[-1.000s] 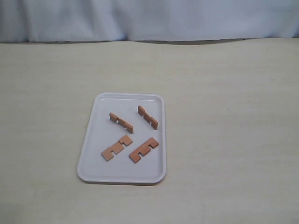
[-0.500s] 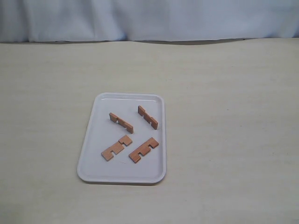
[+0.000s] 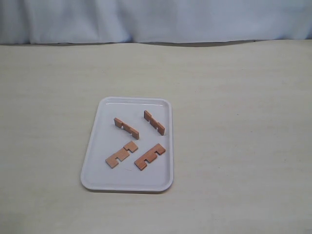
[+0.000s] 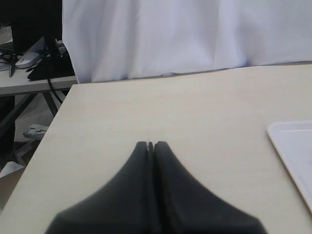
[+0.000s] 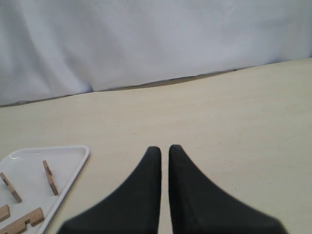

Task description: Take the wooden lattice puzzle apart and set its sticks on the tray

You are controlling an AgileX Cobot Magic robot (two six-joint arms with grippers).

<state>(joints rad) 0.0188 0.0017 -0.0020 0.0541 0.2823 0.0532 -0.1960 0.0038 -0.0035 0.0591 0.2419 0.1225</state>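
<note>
On the white tray (image 3: 127, 179) in the middle of the desk (image 3: 234, 126) sit the far-left stick (image 3: 126, 128) & far-right stick (image 3: 154, 122), both up on edge, and the near-left stick (image 3: 121, 154) & near-right stick (image 3: 149, 156), both lying flat, w/ no stick touching another. The left gripper (image 4: 150, 145) has its jaws pressed tight together, holding nothing, over bare desk near one side of the tray. The right gripper (image 5: 165, 148) has its jaws almost together w/ just a thin gap, holding nothing too, over the desk at the tray's other side.
</note>
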